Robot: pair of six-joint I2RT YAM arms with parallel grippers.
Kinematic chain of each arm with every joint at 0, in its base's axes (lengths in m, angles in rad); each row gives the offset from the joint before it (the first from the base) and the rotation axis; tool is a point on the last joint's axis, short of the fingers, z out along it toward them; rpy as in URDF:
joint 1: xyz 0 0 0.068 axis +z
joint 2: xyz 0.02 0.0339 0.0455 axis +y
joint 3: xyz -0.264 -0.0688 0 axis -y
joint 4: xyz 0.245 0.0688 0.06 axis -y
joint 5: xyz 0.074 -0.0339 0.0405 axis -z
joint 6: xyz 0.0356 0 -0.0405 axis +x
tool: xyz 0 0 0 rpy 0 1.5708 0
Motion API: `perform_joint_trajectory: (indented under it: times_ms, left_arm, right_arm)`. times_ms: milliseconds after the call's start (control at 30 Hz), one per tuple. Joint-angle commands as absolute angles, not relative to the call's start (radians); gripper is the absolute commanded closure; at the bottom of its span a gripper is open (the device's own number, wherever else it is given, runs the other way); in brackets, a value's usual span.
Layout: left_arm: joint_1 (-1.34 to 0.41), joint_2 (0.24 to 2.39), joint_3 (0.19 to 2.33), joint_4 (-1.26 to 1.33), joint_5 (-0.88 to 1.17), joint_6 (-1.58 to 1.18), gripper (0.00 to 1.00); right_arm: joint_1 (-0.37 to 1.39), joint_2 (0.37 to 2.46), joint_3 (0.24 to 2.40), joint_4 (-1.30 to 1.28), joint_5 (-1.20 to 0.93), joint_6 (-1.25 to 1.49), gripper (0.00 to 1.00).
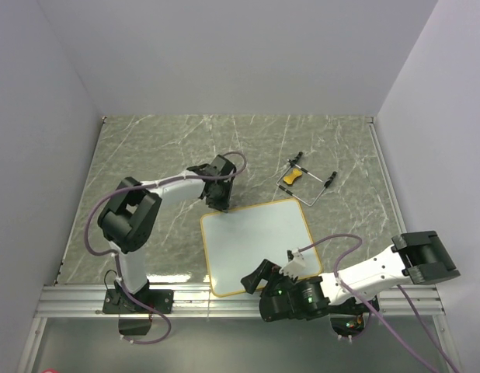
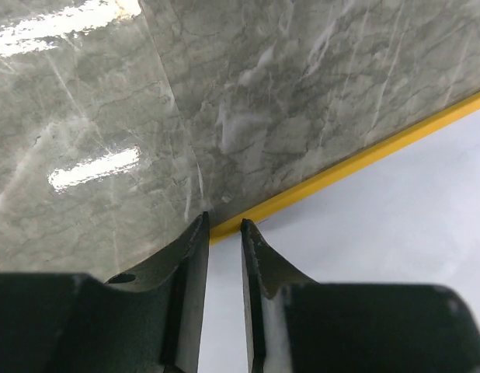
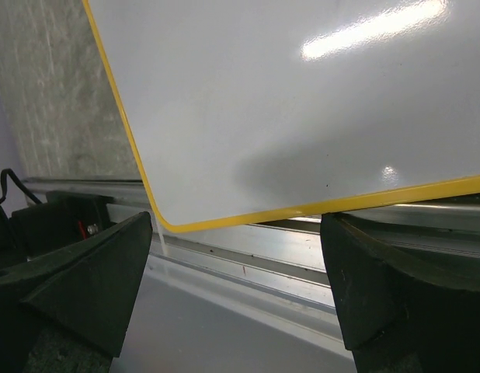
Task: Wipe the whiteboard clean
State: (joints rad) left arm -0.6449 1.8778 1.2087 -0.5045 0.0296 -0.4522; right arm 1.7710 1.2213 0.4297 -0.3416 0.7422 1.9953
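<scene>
The whiteboard [image 1: 255, 241] lies flat on the marble table, white face with a yellow rim; I see no marks on it. Its near corner overhangs the front rail. My left gripper [image 1: 221, 205] points down at the board's far left corner. In the left wrist view its fingers [image 2: 224, 223] are nearly together, with only a narrow gap and nothing between them, their tips at the yellow rim [image 2: 341, 167]. My right gripper [image 1: 276, 272] is wide open at the board's near edge. In the right wrist view [image 3: 236, 221] its jaws spread on either side of the near corner [image 3: 286, 116].
A thin black wire stand [image 1: 310, 186] lies beyond the board at the back right, with the small yellow eraser [image 1: 290, 179] on it. An aluminium rail [image 1: 186, 299] runs along the table's front edge. Grey walls close in the table on three sides.
</scene>
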Motion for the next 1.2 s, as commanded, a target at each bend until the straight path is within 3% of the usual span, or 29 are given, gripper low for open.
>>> perform_joint_trajectory:
  times_ms: [0,200,333,600,767,1033,1067,1133,1167]
  left_arm:
    - [-0.727,1.902,1.031,-0.626,0.189,-0.546,0.75]
    - [-0.85,1.83,0.864,-0.563,0.32,-0.669,0.76]
    - [-0.862,1.81,0.749,-0.453,0.556,-0.741,0.77]
    - [-0.951,1.658,0.598,-0.367,0.699,-0.877,0.74]
    - [-0.965,1.667,0.569,-0.35,0.726,-0.874,0.76]
    - [-0.966,1.54,0.807,-0.558,0.462,-0.81,0.75]
    - [-0.966,1.51,0.874,-0.578,0.422,-0.807,0.71]
    - [-0.965,1.482,0.931,-0.62,0.315,-0.802,0.65]
    - [-0.959,1.458,0.975,-0.624,0.284,-0.802,0.57]
  right_arm:
    - [1.704,1.27,0.338,-0.354,0.698,2.816,0.03]
    - [1.645,1.258,0.293,-0.266,0.756,2.818,0.02]
    - [1.615,1.247,0.275,-0.258,0.787,2.818,0.03]
    - [1.487,1.22,0.224,-0.192,0.873,2.815,0.02]
    - [1.405,1.154,0.369,-0.395,1.006,2.761,0.02]
    - [1.341,0.893,0.704,-0.687,0.991,1.981,0.02]
    - [1.341,0.881,0.75,-0.693,0.97,1.765,0.02]
    - [1.341,0.902,0.885,-0.739,0.914,1.619,0.0]
    - [1.342,0.913,0.929,-0.765,0.899,1.527,0.0]
